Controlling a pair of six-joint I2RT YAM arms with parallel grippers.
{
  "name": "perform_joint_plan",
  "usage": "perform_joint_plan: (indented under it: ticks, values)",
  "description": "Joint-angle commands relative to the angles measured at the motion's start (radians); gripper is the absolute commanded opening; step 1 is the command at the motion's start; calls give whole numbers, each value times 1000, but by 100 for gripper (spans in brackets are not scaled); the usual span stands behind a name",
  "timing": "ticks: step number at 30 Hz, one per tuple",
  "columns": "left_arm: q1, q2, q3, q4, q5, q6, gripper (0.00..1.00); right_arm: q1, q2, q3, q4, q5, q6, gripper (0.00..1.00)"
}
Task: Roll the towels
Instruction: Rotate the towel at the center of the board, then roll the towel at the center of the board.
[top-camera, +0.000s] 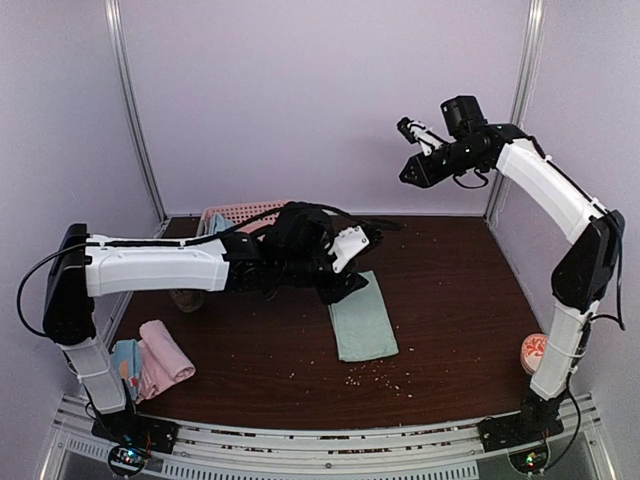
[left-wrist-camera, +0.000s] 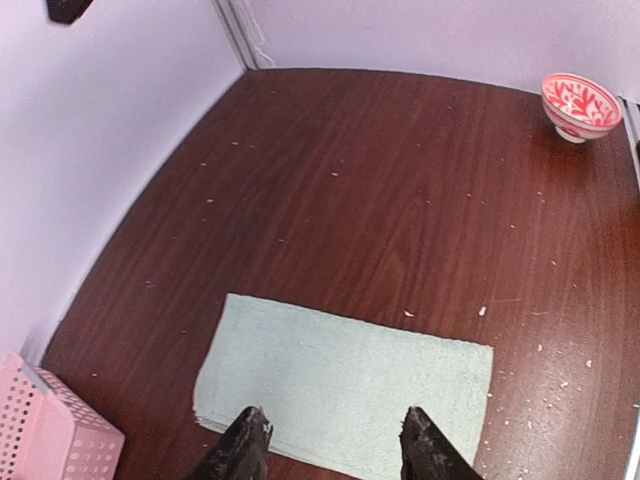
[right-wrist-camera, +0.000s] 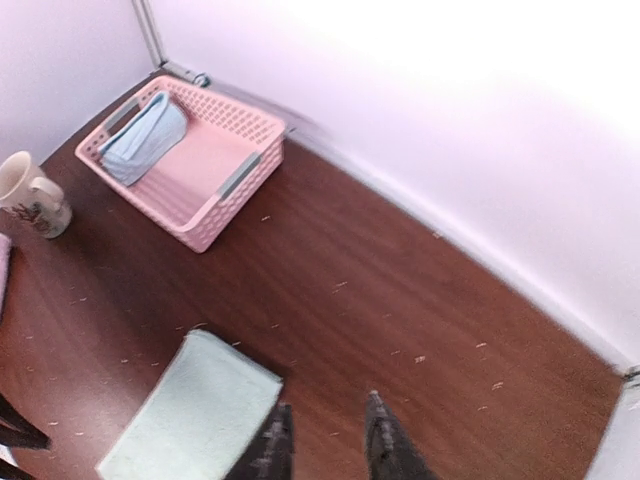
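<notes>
A pale sage green towel (top-camera: 363, 320) lies flat and folded on the brown table (top-camera: 450, 300). My left gripper (top-camera: 372, 240) hovers over its far end, open; in the left wrist view its fingers (left-wrist-camera: 245, 445) straddle the towel's (left-wrist-camera: 345, 385) near edge with nothing between them. My right gripper (top-camera: 408, 152) is raised high at the back right, slightly open and empty (right-wrist-camera: 328, 440), above bare table beside the green towel (right-wrist-camera: 190, 420). A rolled pink towel (top-camera: 165, 350) and a blue towel with orange dots (top-camera: 125, 362) lie at the front left. A light blue towel (right-wrist-camera: 145, 138) rests in the basket.
A pink perforated basket (right-wrist-camera: 215, 175) stands at the back left, with a mug (right-wrist-camera: 30, 195) near it. A red-patterned bowl (left-wrist-camera: 580, 105) sits by the right arm's base. Crumbs are scattered over the table. Walls close in the left, back and right.
</notes>
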Motion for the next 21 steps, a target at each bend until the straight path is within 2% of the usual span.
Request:
perform_joint_plan:
  ticks: [1,2,3,5,9,12,14,15,19,21]
  values:
    - [7,-52,-8,40,-195,42,49,-67,-121,-84,150,159,66,47]
    - [9,-52,-10,41,-215,50,51,-86,-153,-135,211,159,116,75]
    - [13,-48,-10,40,-227,52,55,-107,-181,-220,269,154,166,96]
    - [22,-36,-17,29,-216,54,62,-154,-236,-329,351,18,182,100]
    - [22,-19,-66,13,-99,73,63,-194,-314,-508,407,-181,105,100]
    - [22,-18,-141,47,20,96,61,-195,-352,-630,364,-338,-23,94]
    - [22,-9,-166,58,85,108,58,-191,-352,-693,321,-376,-82,81]
    - [22,-4,-177,57,115,117,56,-186,-341,-714,297,-342,-88,75]
    - [17,7,-230,55,232,153,52,-176,-272,-737,129,-249,-217,58]
    - [15,9,-256,70,251,162,52,-176,-266,-773,94,-291,-275,50]
